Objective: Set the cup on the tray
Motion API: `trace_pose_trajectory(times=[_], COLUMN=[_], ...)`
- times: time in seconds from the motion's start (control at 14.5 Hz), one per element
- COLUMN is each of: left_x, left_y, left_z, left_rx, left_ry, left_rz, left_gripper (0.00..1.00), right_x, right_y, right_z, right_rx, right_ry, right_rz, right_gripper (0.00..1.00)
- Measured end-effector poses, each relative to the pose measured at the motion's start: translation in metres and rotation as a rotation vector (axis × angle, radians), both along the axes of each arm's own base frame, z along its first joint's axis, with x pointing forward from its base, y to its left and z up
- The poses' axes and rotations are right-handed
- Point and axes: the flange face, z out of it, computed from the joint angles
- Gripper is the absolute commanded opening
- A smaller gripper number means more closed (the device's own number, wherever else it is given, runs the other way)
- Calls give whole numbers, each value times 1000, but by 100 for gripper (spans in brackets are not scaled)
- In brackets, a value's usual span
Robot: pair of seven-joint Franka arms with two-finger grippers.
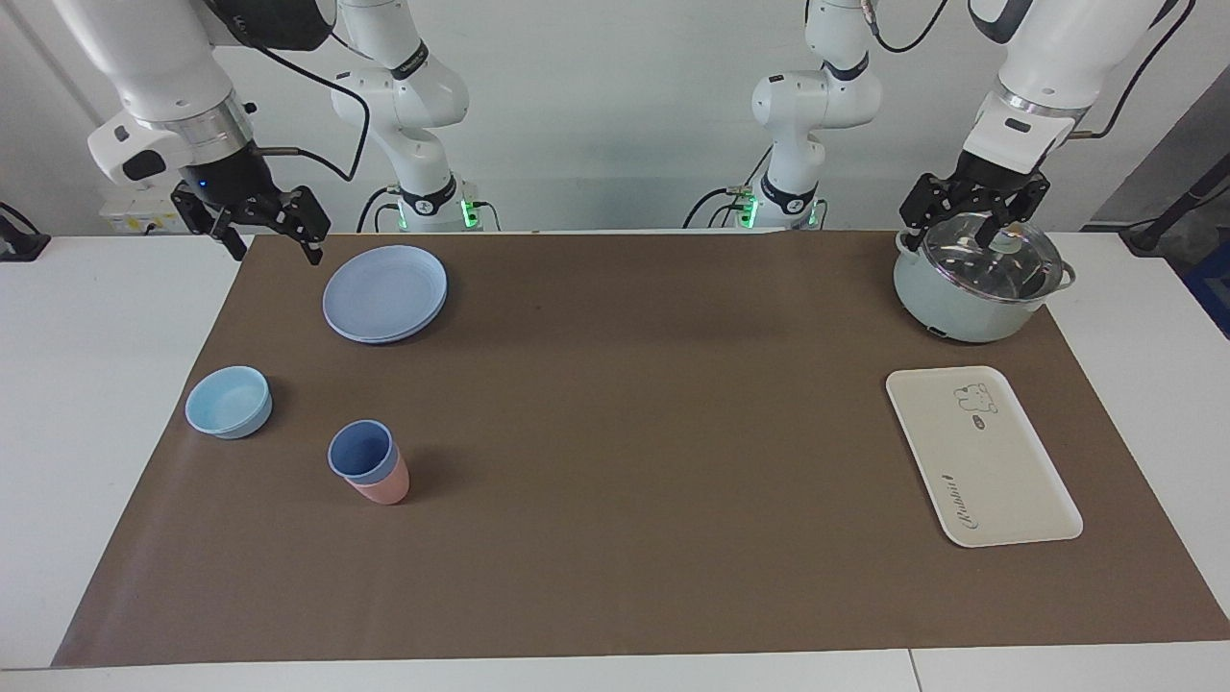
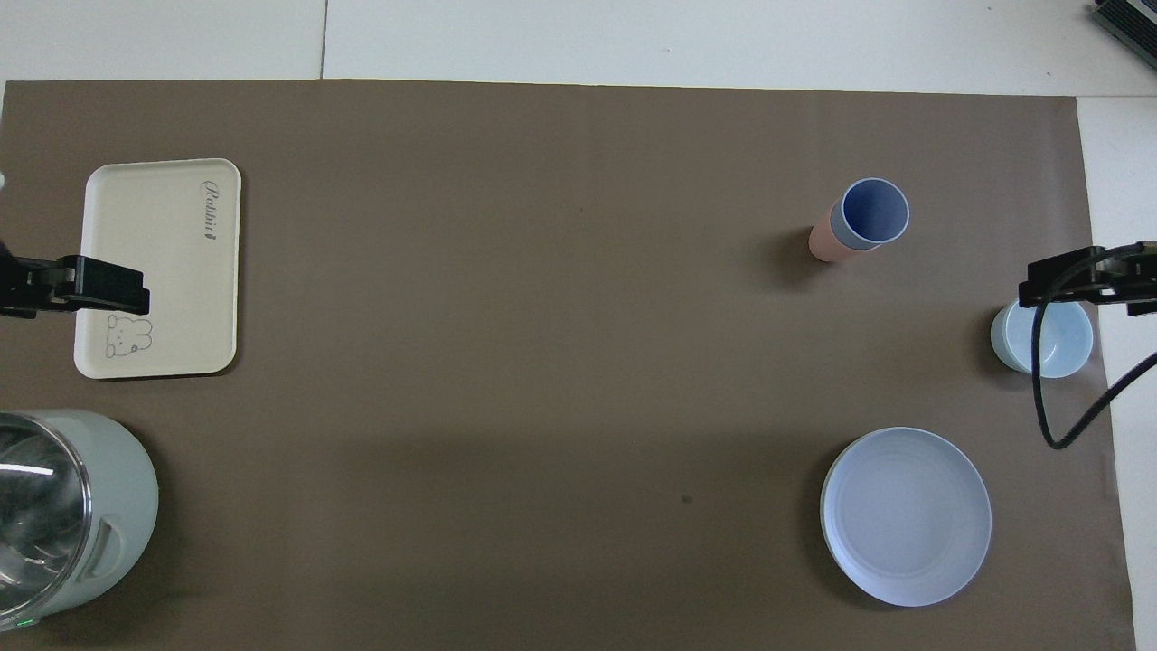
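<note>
Brown mat (image 1: 615, 538) — cup (image 1: 362, 450) nested in pink cup (image 1: 384, 488), tray (image 1: 980, 457) apart.

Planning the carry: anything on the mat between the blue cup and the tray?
Nothing visible. The blue cup, nested in the pink cup, sits at the right arm's end; bare mat runs to the tray at the left arm's end.

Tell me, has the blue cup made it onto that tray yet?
Not yet. The blue cup sits nested in a pink cup toward the right arm's end of the table, and the tray lies bare toward the left arm's end. Nothing is in hand: both grippers hang open above the table. Picking up, carrying and placing all remain.
</note>
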Motion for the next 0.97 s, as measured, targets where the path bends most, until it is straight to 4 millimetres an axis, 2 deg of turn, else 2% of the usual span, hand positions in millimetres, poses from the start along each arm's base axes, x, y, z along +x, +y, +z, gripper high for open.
trace_pose_trajectory(times=[0.55,0.76,0.97], left_x=[0,0,0], left_y=[0,0,0], left_z=[0,0,0], left_rx=[0,0,0], left_ry=[0,0,0], left_rz=[0,0,0], left_gripper=[100,100,100], right_x=[0,13,21], right_y=[-5,-21,-30], right_z=[-6,-17,-20], right_rx=[0,-17,-4], right_ry=[-2,-96,-180], right_rz=[26,228,453], right_gripper=[100,100,100])
